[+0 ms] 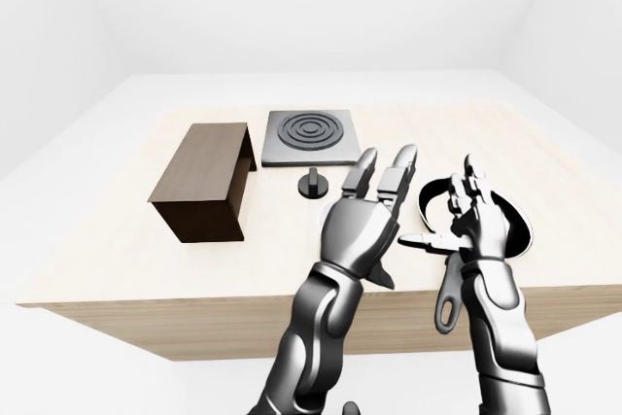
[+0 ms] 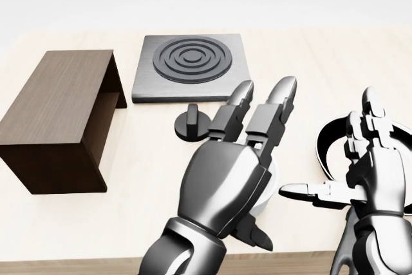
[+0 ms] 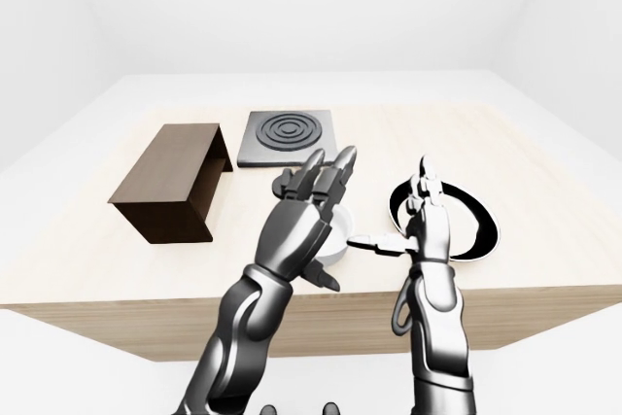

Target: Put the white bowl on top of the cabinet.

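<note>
Left hand [image 2: 241, 152]: centre of the head view, back of the hand toward the camera, fingers spread and pointing up-right, thumb at the lower edge; it closes on nothing and covers nearly all of the bowl
Right hand [image 2: 360, 172]: right side of the head view, fingers upright and apart, thumb stretched left toward the bowl; it holds nothing, and whether the thumb tip touches the bowl cannot be told
White bowl [image 3: 337, 237]: on the table, lower centre of the right-eye view, only a sliver of its white wall showing between the two hands; in the head view it is almost wholly hidden behind the left hand
Cabinet [image 2: 61, 120]: dark wood box lying at the left of the head view, its open side facing right, its top bare, well apart from the bowl
Hotplate [image 2: 192, 67]: grey square with dark rings, upper centre of the head view, just right of the cabinet
Knob [image 2: 192, 122]: small black round piece on the table just below the hotplate, near the left hand's fingers
Frying pan [image 1: 520, 230]: black pan with a pale inside, right of the left-eye view, largely behind the right hand
Table [image 2: 309, 62]: pale wood top carrying everything
</note>
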Tool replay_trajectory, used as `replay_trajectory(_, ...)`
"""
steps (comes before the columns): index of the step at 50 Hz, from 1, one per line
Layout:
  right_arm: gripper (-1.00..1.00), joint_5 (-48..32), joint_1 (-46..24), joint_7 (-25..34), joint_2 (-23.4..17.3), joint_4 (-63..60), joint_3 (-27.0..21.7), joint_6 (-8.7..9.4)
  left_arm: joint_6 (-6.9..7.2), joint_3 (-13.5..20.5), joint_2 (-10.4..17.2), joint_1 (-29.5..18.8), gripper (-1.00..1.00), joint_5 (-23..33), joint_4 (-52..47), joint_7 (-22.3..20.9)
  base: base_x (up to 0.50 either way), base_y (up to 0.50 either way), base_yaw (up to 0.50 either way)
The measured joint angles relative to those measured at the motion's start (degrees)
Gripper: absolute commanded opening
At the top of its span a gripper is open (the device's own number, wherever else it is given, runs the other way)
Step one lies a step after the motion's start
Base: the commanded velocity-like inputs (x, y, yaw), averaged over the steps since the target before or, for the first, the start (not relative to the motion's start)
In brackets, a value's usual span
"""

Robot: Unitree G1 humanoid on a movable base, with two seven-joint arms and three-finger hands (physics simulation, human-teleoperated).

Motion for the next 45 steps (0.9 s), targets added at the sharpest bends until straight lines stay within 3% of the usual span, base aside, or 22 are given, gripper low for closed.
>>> replay_trajectory(11, 1.00, 0.9, -0.1, 0.1, -0.3, -1.0, -0.7, 0.00, 0.00, 1.9, -1.3, -1.5, 1.00, 5.2, 4.1, -0.6, 0.00, 0.00, 0.00)
replay_trajectory(24, 1.00, 1.4, 0.6, 0.5, -0.3, -2.5, -1.1, 0.00, 0.00, 6.6, -1.9, -5.2, 1.00, 7.6, 9.4, 2.4, 0.00, 0.00, 0.00)
replay_trajectory(41, 1.00, 2.2, 0.4, 0.6, -0.5, -3.3, -1.8, 0.00, 0.00, 3.3, -1.3, -1.1, 1.00, 14.5, 15.6, -0.4, 0.00, 0.00, 0.00)
replay_trajectory(45, 1.00, 2.4, 0.4, 0.6, -0.5, -3.5, -1.8, 0.00, 0.00, 5.8, -1.2, -3.5, 1.00, 15.5, 18.6, -0.2, 0.00, 0.00, 0.00)
